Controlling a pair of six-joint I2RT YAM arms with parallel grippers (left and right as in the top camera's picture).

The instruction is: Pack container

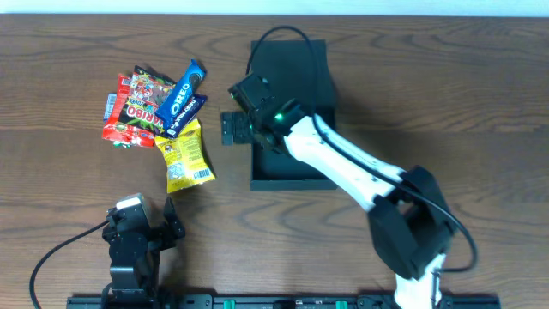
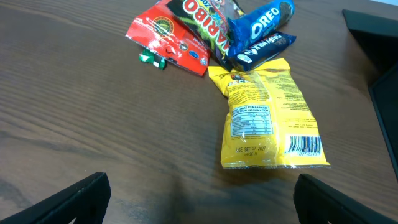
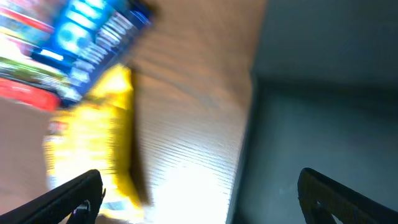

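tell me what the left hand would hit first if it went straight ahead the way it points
Probably the yellow snack packet, lying flat on the table straight ahead of the open left hand. The blue cookie packet and red packet sit behind it. Height is unclear, so it might pass over.

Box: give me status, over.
Left hand open, empty. Right hand open, empty, at left edge of box. Snacks piled on table, left of box. Right arm overhangs box.

Yellow packet (image 1: 187,156) touching Oreo pack (image 1: 184,90), Haribo pack (image 1: 141,103); wooden table (image 1: 69,189).
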